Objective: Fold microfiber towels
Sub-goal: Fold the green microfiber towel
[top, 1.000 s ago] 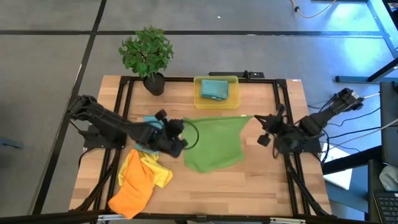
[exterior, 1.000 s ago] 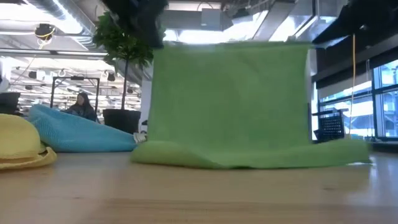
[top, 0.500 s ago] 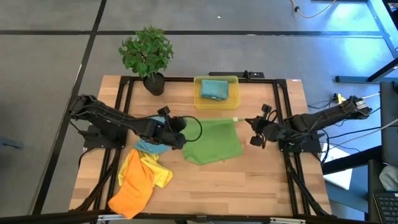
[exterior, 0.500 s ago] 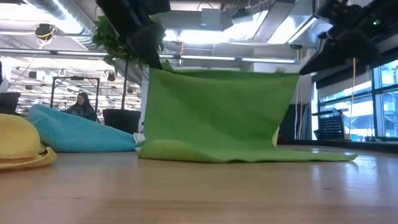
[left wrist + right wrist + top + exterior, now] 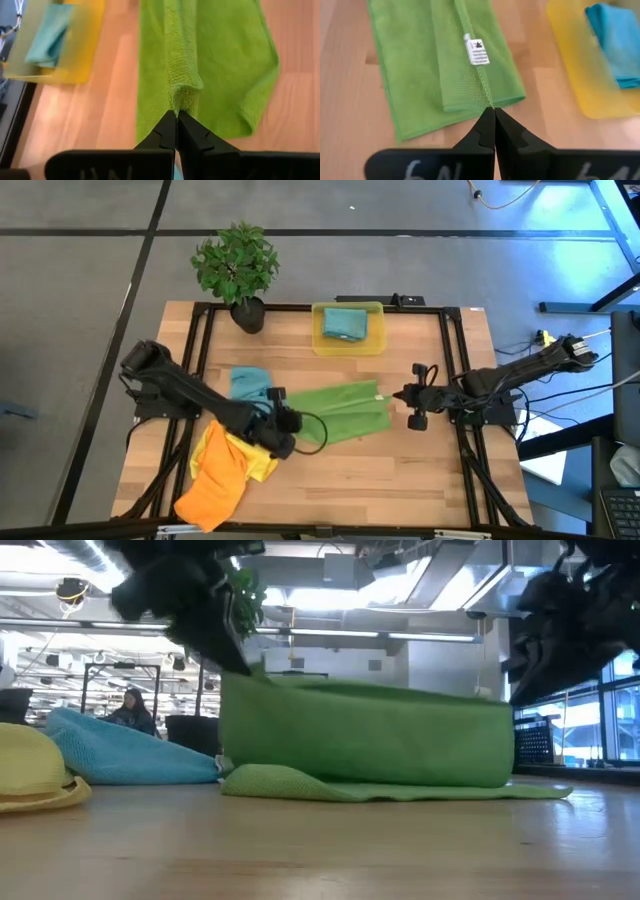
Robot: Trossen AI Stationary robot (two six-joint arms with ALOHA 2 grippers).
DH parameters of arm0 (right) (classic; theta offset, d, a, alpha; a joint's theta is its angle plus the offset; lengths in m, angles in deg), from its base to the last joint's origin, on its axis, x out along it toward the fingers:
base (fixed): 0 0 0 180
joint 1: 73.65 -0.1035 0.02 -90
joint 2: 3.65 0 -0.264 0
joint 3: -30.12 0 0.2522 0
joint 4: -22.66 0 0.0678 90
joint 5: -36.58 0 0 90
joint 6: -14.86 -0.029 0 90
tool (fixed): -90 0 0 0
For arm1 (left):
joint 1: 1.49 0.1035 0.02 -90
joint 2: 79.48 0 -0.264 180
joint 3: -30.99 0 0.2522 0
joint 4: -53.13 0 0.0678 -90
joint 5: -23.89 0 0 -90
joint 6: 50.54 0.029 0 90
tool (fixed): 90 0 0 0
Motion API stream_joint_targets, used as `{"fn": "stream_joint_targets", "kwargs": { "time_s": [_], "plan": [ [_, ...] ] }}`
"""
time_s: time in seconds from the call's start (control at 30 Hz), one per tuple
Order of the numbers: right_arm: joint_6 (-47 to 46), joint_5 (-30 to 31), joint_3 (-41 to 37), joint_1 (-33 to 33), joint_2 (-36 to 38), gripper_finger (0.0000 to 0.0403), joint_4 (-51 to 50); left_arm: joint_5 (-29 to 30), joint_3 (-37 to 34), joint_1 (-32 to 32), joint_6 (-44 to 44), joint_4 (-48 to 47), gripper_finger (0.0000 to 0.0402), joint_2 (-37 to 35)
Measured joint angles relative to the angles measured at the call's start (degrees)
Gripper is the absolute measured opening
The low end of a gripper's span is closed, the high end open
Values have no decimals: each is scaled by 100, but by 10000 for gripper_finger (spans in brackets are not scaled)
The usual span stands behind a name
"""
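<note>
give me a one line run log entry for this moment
step: folding green microfiber towel in half | left gripper: shut on towel corner | right gripper: shut on opposite corner | towel: lifted edge, rest on wooden table

A towel (image 5: 340, 412) lies in the middle of the table (image 5: 430, 480), stretched between the left gripper (image 5: 287, 423) and the right gripper (image 5: 400, 396). A bin (image 5: 348, 328) sits at the back edge, with a folded towel (image 5: 344, 323) in it. A plant (image 5: 237, 268) stands left of the bin. More towels (image 5: 225, 465) lie heaped near the front left corner.
</note>
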State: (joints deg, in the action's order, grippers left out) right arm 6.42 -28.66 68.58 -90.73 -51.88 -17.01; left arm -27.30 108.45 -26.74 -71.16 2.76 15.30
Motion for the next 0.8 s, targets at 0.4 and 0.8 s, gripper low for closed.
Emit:
{"fn": "stream_joint_targets", "kwargs": {
  "time_s": [0.4,0.8],
  "plan": [
    [652,1108,181,101,-2,0,368,2,0,421,218,276,0,761],
    [1932,524,1099,1564,4,0,-35,212,0,1348,1039,340,0,98]
  ]
}}
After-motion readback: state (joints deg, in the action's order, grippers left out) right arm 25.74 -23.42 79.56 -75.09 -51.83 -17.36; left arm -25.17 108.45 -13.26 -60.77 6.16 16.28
